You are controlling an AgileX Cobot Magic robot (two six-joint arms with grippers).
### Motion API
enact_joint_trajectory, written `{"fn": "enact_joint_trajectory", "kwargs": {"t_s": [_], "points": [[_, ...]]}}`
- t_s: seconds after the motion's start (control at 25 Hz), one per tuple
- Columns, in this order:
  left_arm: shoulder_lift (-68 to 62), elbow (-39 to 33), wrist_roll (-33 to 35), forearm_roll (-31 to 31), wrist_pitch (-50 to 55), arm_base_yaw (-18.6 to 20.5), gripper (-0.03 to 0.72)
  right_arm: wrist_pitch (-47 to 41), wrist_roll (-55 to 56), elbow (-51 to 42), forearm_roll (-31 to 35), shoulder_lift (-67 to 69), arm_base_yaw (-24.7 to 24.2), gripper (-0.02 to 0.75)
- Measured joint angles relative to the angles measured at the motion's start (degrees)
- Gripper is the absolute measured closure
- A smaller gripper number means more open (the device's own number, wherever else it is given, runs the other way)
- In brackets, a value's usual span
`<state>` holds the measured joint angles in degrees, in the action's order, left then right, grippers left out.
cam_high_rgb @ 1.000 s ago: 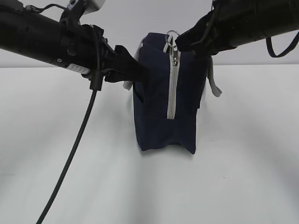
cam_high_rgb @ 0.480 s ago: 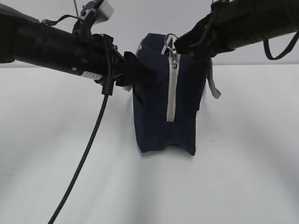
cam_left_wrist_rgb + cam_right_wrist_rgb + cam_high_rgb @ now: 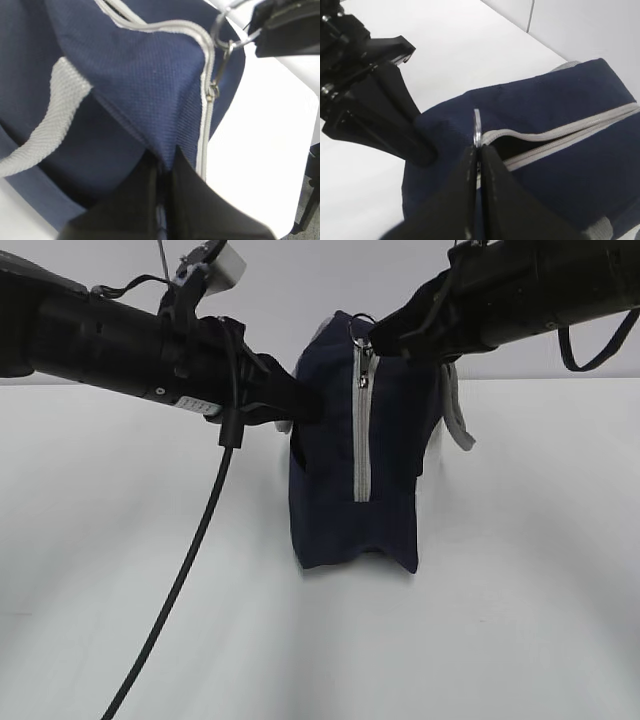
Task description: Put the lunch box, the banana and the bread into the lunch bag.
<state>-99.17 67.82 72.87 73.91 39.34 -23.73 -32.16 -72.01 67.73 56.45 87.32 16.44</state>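
Observation:
The navy lunch bag (image 3: 340,490) stands on end on the white table, its grey zipper (image 3: 361,420) running up the near face. My left gripper (image 3: 300,400) is shut on a fold of the bag's fabric at its upper left side, seen pinched between the jaws in the left wrist view (image 3: 165,162). My right gripper (image 3: 385,340) is shut on the zipper's ring pull (image 3: 476,127) at the bag's top. The zipper gapes a little beside the pull (image 3: 520,142). The lunch box, the banana and the bread are out of view.
A grey strap handle (image 3: 455,410) hangs off the bag's right side. My left arm's black cable (image 3: 190,560) drops to the table front left. White table (image 3: 520,590) surrounds the bag; a wall stands close behind.
My left gripper has gone from open to shut, pinching the bag's side fabric. The bag's top has shifted slightly. The right gripper keeps its hold on the ring pull.

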Motion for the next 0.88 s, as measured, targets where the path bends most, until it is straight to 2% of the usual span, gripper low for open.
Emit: {"fn": "enact_joint_trajectory", "kwargs": {"t_s": [0.64, 0.88], "points": [[0.0, 0.0, 0.0, -0.9, 2.3, 0.0, 0.685, -2.1, 0.0, 6.0, 3.8, 0.3, 0.0, 0.738], [0.0, 0.0, 0.0, -0.9, 2.5, 0.0, 0.685, -4.6, 0.0, 6.1, -2.0, 0.3, 0.0, 0.738]]}}
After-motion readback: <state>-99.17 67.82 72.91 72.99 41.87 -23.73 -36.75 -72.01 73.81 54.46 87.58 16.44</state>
